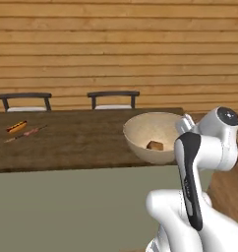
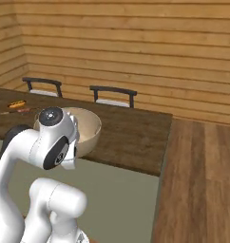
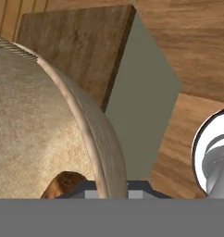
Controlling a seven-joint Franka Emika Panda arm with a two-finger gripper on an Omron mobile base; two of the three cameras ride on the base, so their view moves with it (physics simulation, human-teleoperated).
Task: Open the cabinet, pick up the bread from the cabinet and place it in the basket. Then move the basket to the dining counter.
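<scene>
The pale tan basket (image 1: 150,129) (image 2: 90,127) is over the near edge of the dining counter (image 1: 76,142) (image 2: 131,133); whether it rests on the top I cannot tell. The small brown bread (image 1: 155,145) (image 3: 65,184) lies inside the basket. In the hand view my gripper (image 3: 102,187) is shut on the basket (image 3: 30,115), one tip on each side of its rim, with the dining counter (image 3: 72,41) beyond. My own arm hides the grip in both base views. The cabinet is out of view.
A hot dog (image 1: 16,127) and a skewer (image 1: 25,134) lie at the counter's far left. Two dark chairs (image 1: 23,101) (image 1: 113,98) stand behind it against the plank wall. Bare wooden floor (image 2: 202,180) lies to the counter's right.
</scene>
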